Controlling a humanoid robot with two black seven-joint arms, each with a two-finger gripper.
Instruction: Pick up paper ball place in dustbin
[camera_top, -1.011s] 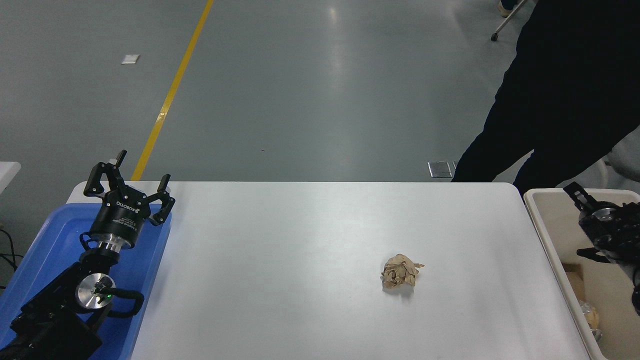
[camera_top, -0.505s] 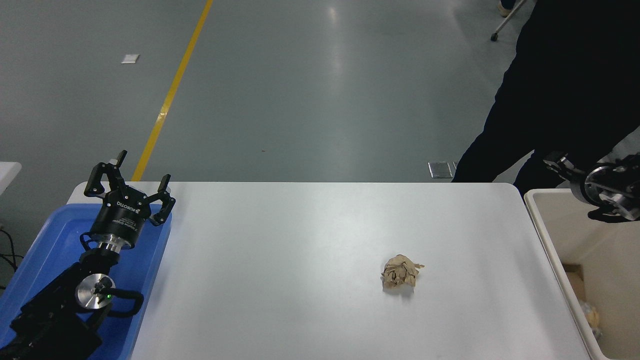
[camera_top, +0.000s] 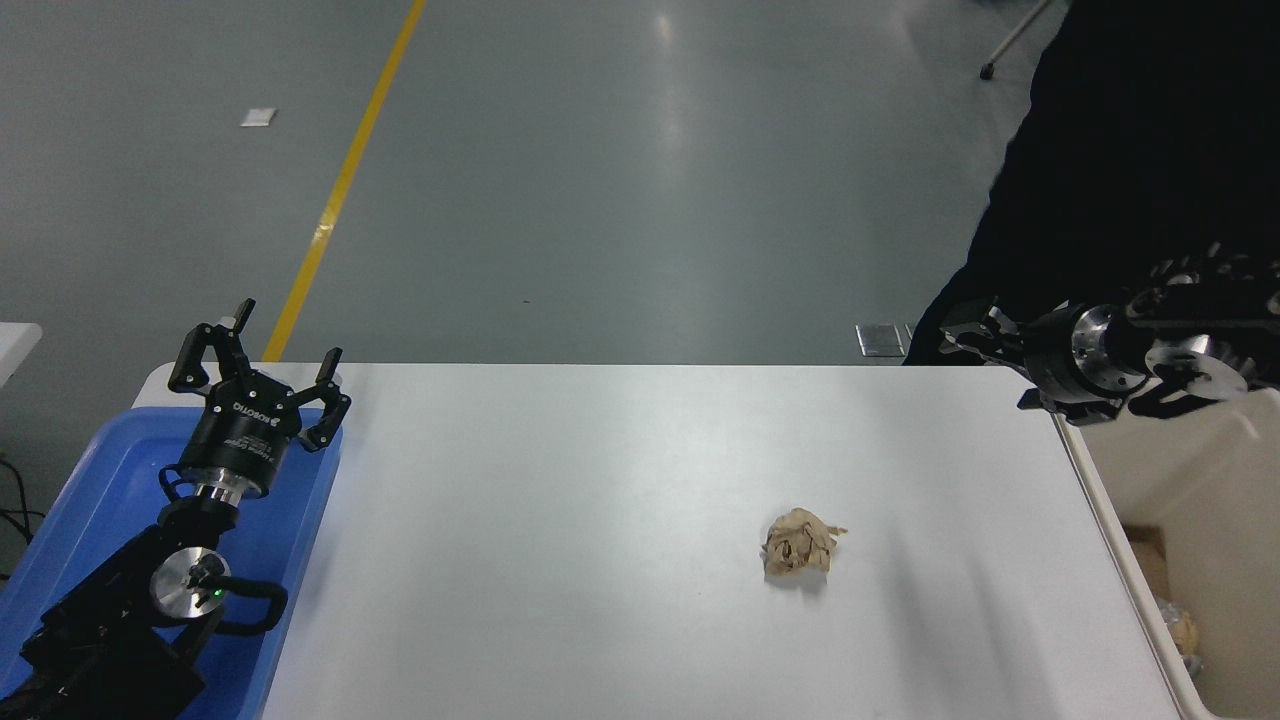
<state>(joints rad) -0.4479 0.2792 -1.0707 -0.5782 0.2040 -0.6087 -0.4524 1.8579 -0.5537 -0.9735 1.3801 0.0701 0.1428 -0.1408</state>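
In the head view, the paper ball (camera_top: 801, 541) is seen lying alone on the white surface (camera_top: 560, 520), right of centre. The right end effector (camera_top: 968, 336) is held above the far right corner, beside the dustbin (camera_top: 1110, 520), released. The left end effector (camera_top: 258, 372) is parked, released, over the blue tray (camera_top: 80, 500).

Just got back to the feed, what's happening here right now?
The right tool hangs in the air over the table's far right corner, beside the dustbin, holding nothing. The paper ball lies untouched on the table. The left tool sits parked and open over the blue tray. A person in dark clothing stands at the far side.
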